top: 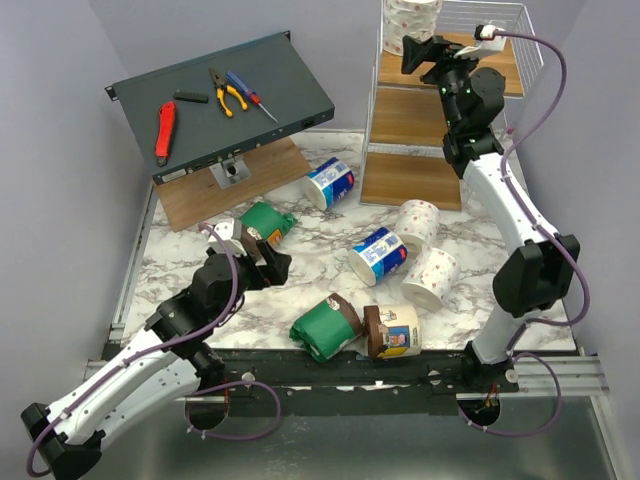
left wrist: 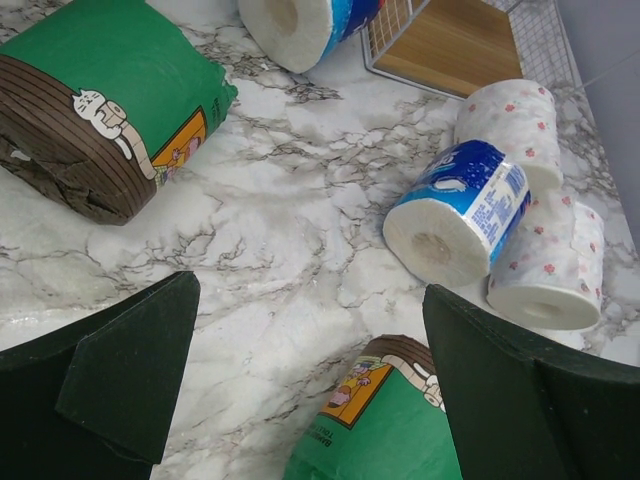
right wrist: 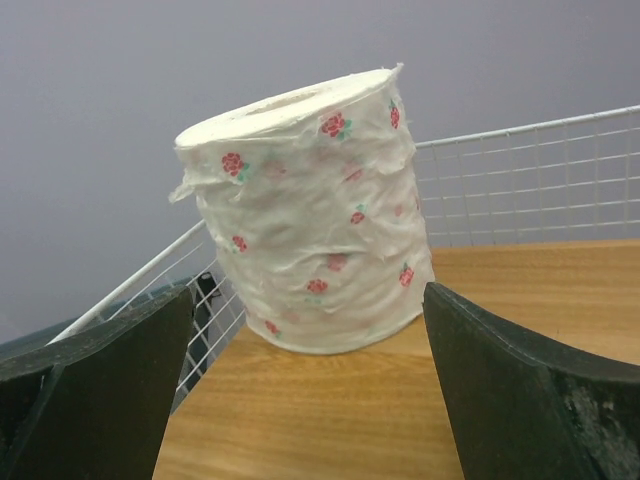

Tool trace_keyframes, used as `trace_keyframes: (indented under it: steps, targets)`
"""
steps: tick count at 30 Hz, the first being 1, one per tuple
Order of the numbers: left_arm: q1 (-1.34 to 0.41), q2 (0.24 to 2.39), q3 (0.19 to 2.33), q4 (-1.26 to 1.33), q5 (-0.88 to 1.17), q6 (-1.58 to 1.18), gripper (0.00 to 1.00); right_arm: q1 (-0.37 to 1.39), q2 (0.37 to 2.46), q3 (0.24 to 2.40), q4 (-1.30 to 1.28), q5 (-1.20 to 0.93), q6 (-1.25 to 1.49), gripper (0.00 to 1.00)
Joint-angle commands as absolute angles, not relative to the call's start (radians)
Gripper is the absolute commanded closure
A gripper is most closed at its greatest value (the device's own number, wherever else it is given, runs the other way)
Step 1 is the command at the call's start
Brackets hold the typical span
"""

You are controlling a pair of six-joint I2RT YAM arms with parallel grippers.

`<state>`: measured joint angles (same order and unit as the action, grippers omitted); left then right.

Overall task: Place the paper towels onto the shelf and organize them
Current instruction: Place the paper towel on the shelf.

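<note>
Speckled roll: stood upright on the top board of the shelf, at its far-left corner. Right end effector: fingers held apart in front of the roll, no contact seen, so placing is judged done. Left end effector: fingers held apart, poised over the surface beside a green roll. Next called for: a clear withdrawal on the right, then one lying roll to be grasped.

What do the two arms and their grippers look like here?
The left arm and right arm have white links, black joints and a looping purple cable each. The left gripper and right gripper are black, with broad wedge-shaped dark green fingers.
</note>
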<state>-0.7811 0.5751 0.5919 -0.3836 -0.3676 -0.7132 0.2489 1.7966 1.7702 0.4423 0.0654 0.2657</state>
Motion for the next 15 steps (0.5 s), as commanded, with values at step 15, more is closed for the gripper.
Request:
trace_keyframes:
  steps: [15]
  targets:
    - [-0.782, 0.438, 0.582, -0.408, -0.305, -0.750, 0.01, 0.287, 1.221, 1.335, 0.070, -0.149, 0.495, 0.00]
